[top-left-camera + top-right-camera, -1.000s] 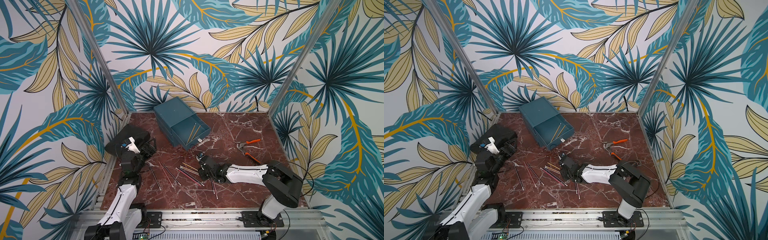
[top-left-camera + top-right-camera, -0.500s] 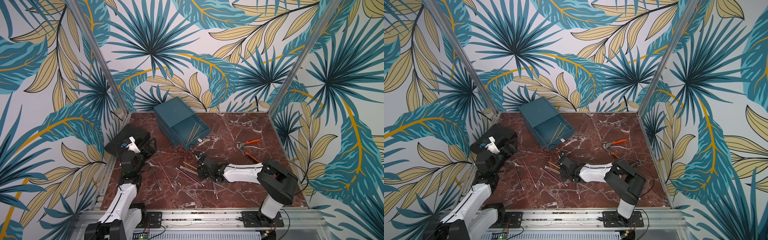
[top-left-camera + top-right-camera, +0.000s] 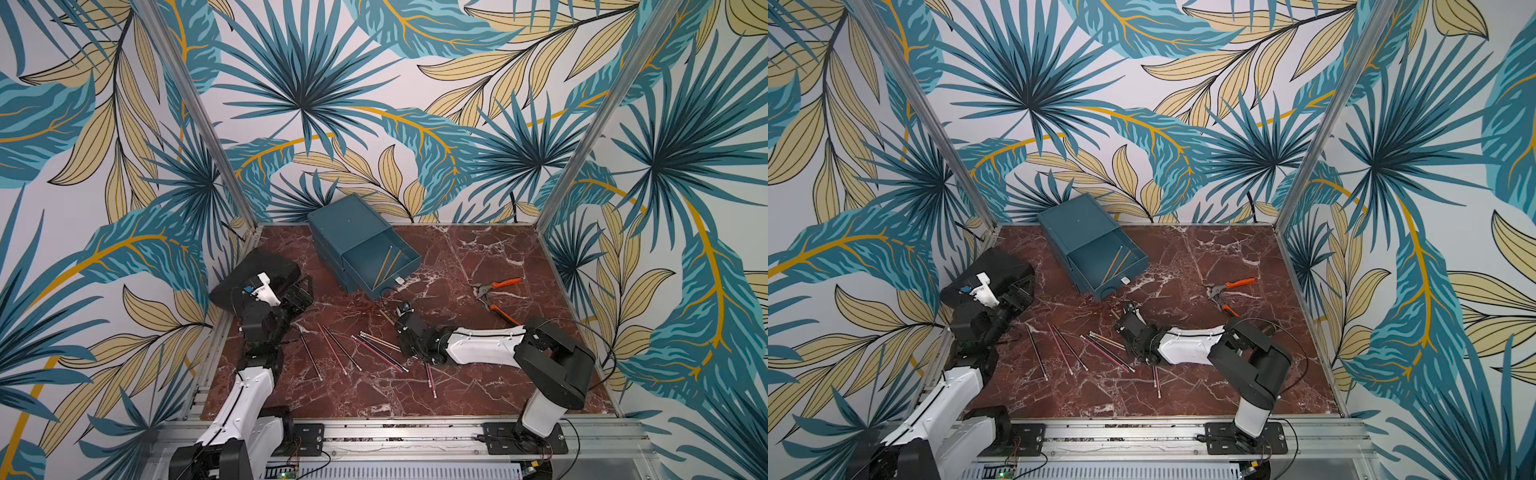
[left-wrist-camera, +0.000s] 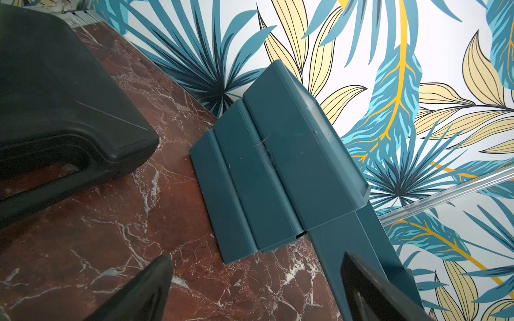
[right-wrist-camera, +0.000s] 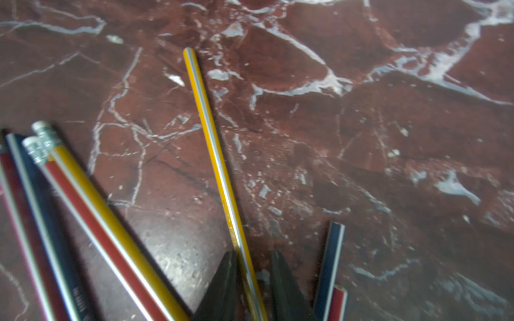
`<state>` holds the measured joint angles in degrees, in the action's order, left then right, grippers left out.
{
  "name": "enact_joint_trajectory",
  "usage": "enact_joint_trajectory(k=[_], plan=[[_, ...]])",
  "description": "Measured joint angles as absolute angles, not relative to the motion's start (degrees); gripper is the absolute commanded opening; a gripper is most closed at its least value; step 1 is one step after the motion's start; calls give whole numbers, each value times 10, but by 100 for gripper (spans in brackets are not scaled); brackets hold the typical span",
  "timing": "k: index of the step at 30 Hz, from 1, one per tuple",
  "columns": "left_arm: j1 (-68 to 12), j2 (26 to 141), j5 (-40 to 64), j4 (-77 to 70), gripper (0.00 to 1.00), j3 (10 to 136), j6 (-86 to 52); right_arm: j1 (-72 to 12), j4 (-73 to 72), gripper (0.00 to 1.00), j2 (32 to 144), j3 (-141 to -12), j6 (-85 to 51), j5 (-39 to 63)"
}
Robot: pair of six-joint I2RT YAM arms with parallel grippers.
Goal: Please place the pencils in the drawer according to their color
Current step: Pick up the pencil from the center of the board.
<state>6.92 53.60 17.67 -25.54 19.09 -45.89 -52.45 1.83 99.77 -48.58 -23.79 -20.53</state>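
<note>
Though straddling yellow pencil (image 5: 211,139), long axis straight ahead, with narrow jaws of right gripper (image 5: 254,258), not yet pinching; left gripper (image 4: 256,255) wide-jawed, well apart.

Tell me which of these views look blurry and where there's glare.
Right wrist view: soft throughout, the eraser-tipped pencils smeared most, the yellow pencil at the right tool clearer, a pale sheen on the marble tabletop. Left wrist view: crisp on the teal drawer chest and black case. Both top views: evenly lit, sharp, no harsh glare.

2 yellow pencils (image 3: 387,266) in open teal drawer (image 3: 340,222)
</note>
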Motion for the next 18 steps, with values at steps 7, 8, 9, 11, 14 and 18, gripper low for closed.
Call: enact_joint_trajectory(k=[7,8,9,11,14,18], plan=[[69,536,176,-257,100,191,-458,-522,30,17,998,-486,-266,-227],[69,536,176,-257,100,191,-458,-520,32,17,998,-486,-272,-227],[69,536,176,-257,100,191,-458,-517,33,16,998,-487,-277,-227],[69,536,176,-257,100,191,-457,-513,41,15,998,-490,-288,-226],[69,537,176,-257,100,191,-456,-506,70,15,998,-502,-305,-225],[69,537,175,-257,100,191,-454,-501,132,17,1009,-535,-333,-220]])
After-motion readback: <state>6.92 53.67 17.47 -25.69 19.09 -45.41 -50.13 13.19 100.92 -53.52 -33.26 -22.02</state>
